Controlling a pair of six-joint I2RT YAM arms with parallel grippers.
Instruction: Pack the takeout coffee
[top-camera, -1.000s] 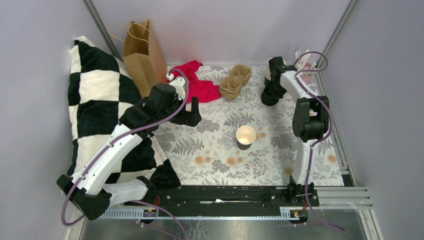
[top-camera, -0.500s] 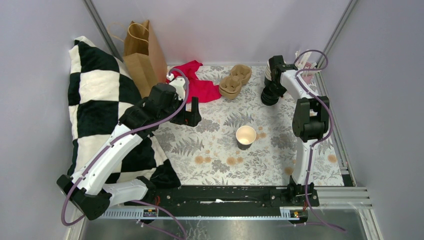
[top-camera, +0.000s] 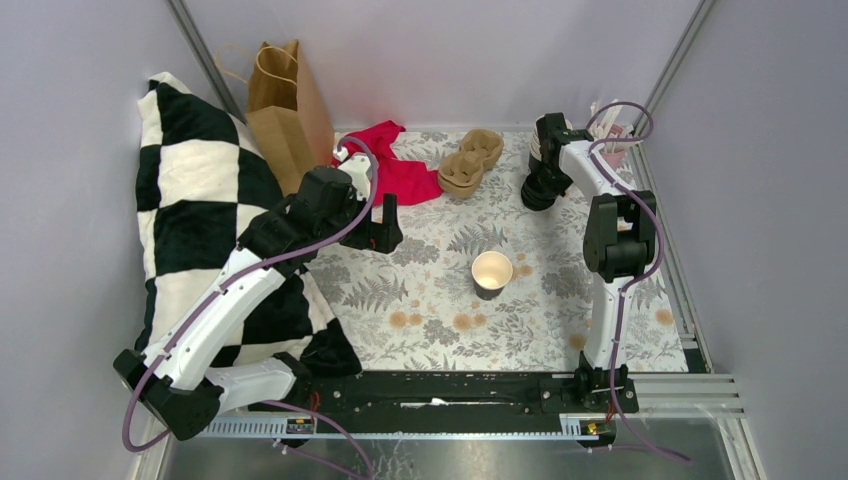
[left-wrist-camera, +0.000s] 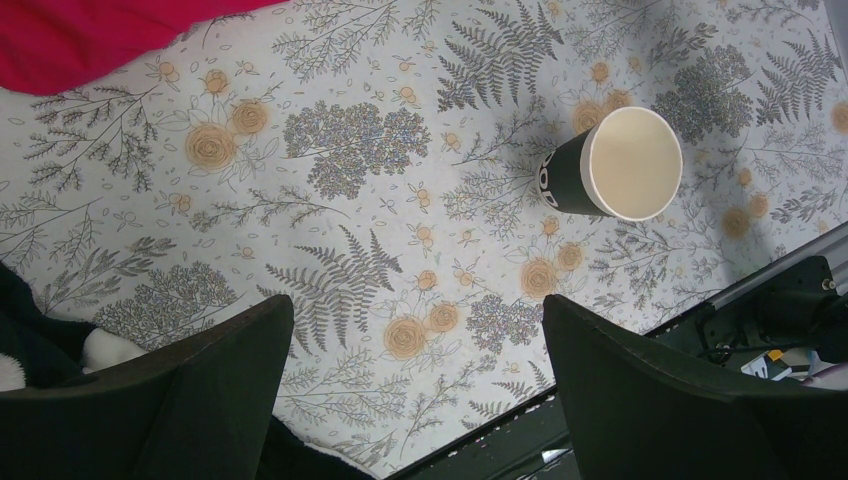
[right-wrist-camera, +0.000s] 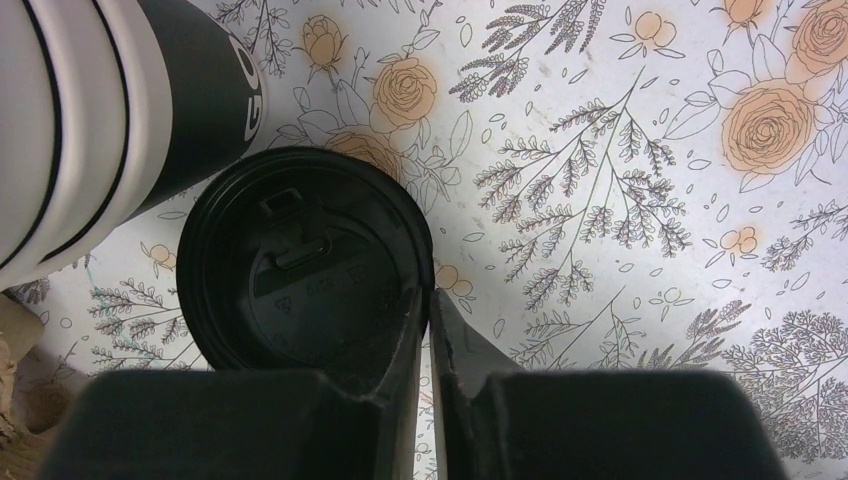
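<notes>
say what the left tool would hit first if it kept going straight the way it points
Likely the bare floral cloth. The left tool is open, and the cup sits to the right of its line. Depth is unclear.

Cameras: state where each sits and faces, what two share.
Top external: above, behind the left arm and right arm, both showing, facing down at the table.
Left wrist: on that arm, faces down at the cup; open jaws show.
Right wrist: on that arm, faces down at the lid; jaws shut on its rim.
Top and left wrist share the cup.
</notes>
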